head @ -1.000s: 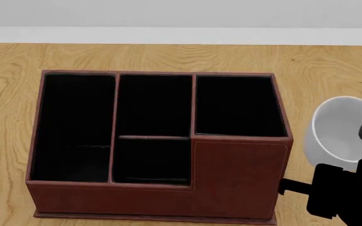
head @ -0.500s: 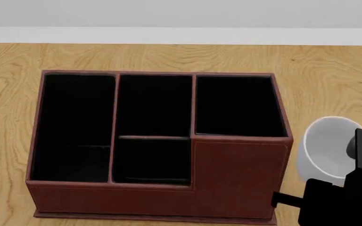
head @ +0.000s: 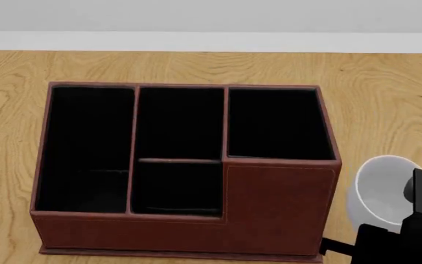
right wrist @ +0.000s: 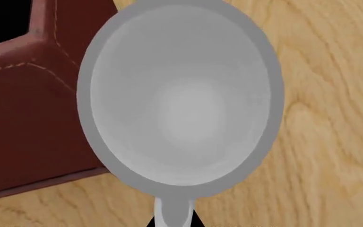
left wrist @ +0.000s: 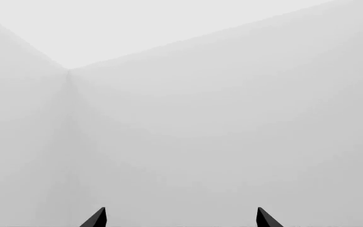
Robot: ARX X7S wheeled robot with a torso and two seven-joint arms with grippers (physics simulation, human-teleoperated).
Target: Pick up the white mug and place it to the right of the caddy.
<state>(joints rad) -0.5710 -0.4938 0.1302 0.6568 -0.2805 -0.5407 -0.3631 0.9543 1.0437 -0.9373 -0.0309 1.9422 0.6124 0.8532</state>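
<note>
The white mug (head: 382,190) sat just right of the caddy (head: 277,203), apparently held at its handle by the right gripper (right wrist: 174,222), though its fingers' state couldn't be told; left fingers (left wrist: 96,218) were spread; the mug looked rigid, glossy, probably slippery, so the handle seemed safest.
</note>
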